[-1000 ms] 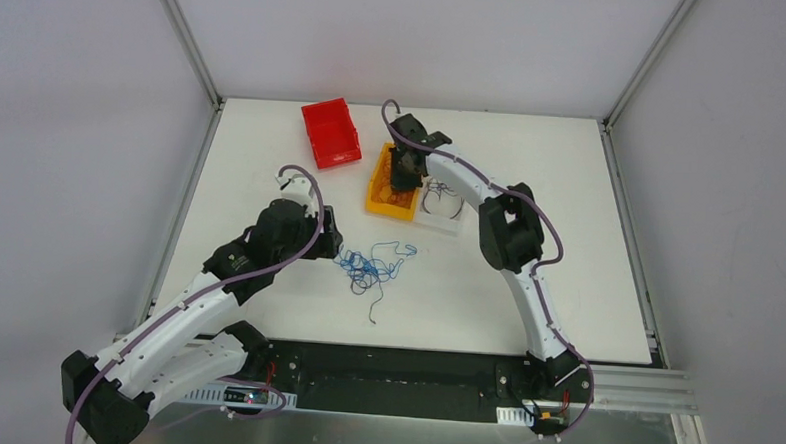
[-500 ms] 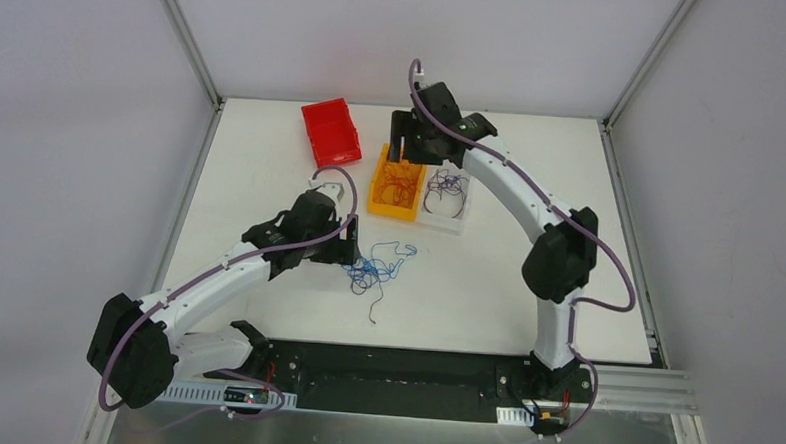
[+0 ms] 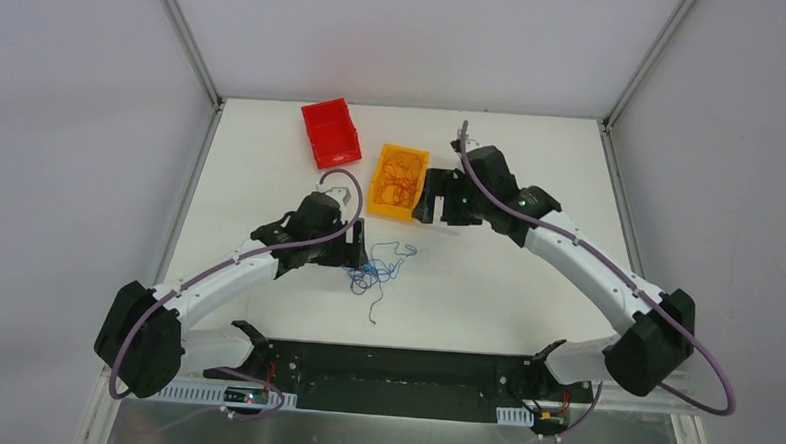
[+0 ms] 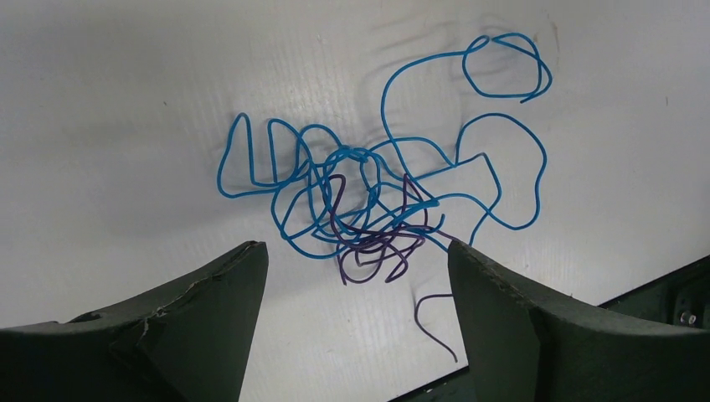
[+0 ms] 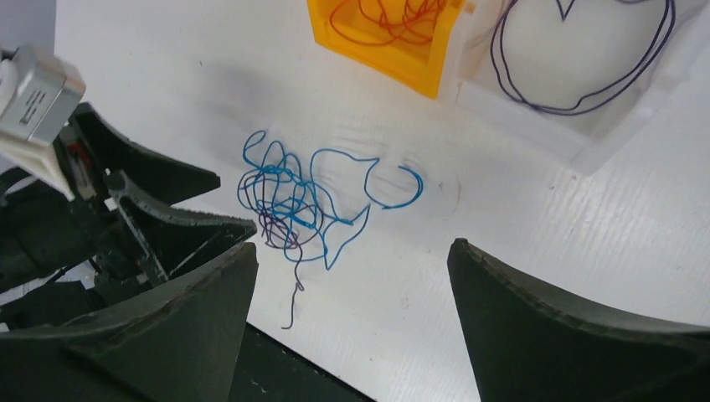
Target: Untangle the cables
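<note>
The cables (image 3: 375, 269) lie on the white table as a loose tangle of blue and dark purple strands, seen close in the left wrist view (image 4: 368, 197) and the right wrist view (image 5: 289, 201). A purple tail trails toward the near edge. My left gripper (image 3: 354, 250) hovers at the tangle's left side, open (image 4: 356, 255), with the knot just ahead of its fingertips and nothing held. My right gripper (image 3: 433, 197) hangs open (image 5: 352, 251) above the table beside the orange bin, empty.
An orange bin (image 3: 375, 186) holds orange cables (image 5: 393, 21). To its right, a clear tray (image 5: 578, 67) holds a dark purple cable loop (image 5: 578, 109); my right gripper mostly covers it in the top view. A red bin (image 3: 330, 131) stands at the back left. The table's black near edge (image 5: 251, 368) is close.
My right gripper rose out of the orange bin, opened and swung right and nearer, over the tray. My left gripper slid right to the tangle and opened wider.
</note>
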Motion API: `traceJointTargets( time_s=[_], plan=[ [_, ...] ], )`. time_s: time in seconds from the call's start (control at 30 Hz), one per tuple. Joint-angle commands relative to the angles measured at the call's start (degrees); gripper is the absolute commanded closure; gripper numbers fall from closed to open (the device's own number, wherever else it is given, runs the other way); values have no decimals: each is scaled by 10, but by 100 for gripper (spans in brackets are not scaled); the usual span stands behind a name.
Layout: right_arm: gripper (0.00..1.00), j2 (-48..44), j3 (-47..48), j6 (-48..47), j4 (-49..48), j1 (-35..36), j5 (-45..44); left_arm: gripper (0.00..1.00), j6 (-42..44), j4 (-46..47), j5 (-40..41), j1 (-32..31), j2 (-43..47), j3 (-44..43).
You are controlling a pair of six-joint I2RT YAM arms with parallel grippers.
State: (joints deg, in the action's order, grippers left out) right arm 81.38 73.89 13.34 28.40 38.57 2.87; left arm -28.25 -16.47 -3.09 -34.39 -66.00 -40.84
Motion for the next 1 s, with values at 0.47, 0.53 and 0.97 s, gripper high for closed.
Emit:
traceJointTargets(
  time_s=[0.47,0.53,0.97],
  plan=[
    [14,-124,-312,237,-252,21,63,30,-39,110,-69,4,-47,45],
    [14,-112,-324,258,-275,23,68,31,-39,113,-69,4,-50,47],
    [31,12,-324,331,-364,63,34,39,-42,113,-52,4,-26,61]
  ],
)
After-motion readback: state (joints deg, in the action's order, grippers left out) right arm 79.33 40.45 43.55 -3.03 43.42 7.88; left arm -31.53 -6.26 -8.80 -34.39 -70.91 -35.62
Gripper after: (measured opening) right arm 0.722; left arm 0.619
